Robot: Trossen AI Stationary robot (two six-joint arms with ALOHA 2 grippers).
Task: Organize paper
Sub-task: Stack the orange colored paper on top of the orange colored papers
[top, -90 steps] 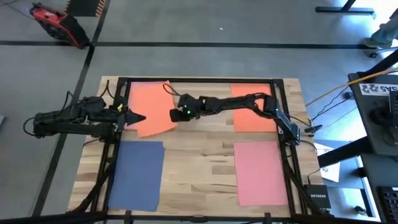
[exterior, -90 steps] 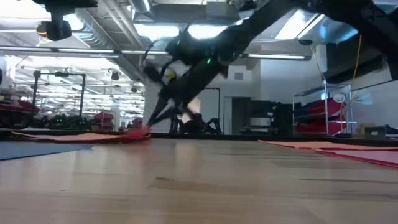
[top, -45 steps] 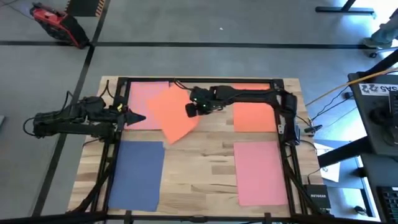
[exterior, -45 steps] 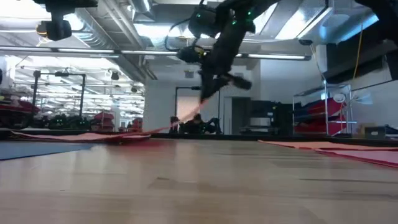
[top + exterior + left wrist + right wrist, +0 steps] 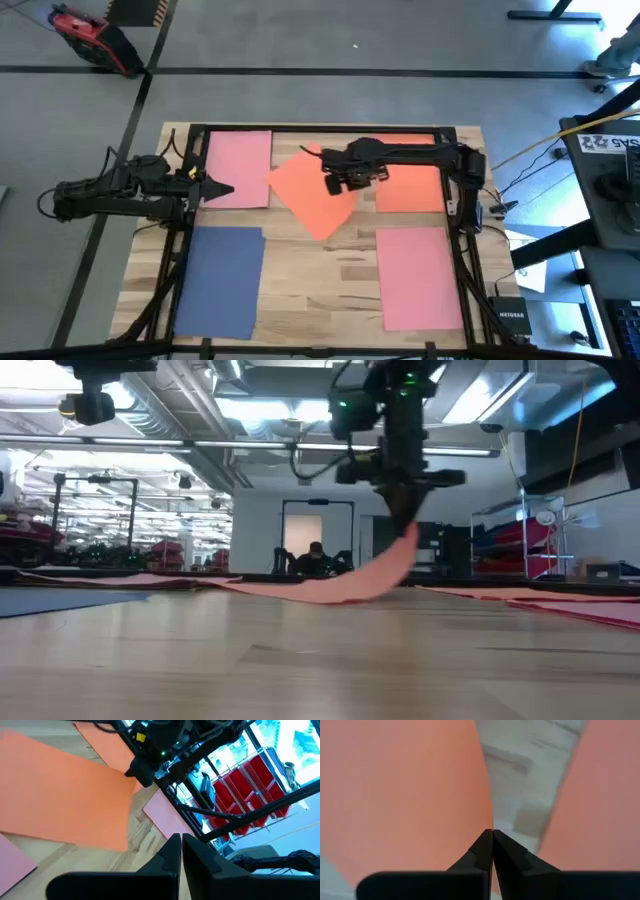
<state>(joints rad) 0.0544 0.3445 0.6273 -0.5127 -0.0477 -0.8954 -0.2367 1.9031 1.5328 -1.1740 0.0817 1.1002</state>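
1. Right gripper (image 5: 352, 183): raised over the far middle of the table, fingers pressed together on one edge of a loose orange sheet (image 5: 312, 195). In the right wrist view the fingertips (image 5: 490, 845) meet at the sheet's edge.
2. Loose orange sheet: hangs from the pinch and curves down to the wooden tabletop (image 5: 320, 270); in the low view its free end drags on the wood. It lies skewed, on the left-arm side of the gripper.
3. Second orange sheet (image 5: 410, 190): flat on the table just beyond the gripper, toward the right arm's base. Judged the destination, since the colours match.
4. Step in hand: carrying the loose orange sheet across to its matching sheet. The next move calls for squaring the skewed sheet to the one below, lowering it, then opening the fingers.
5. Other sheets: a pink sheet (image 5: 238, 170) well off on the left-arm side; a blue sheet (image 5: 222, 280) and a second pink sheet (image 5: 420, 275) nearer the table's front edge.
6. Left gripper (image 5: 218, 188): idle at the pink sheet's edge, fingers closed and empty.
7. Containers: none on the table.
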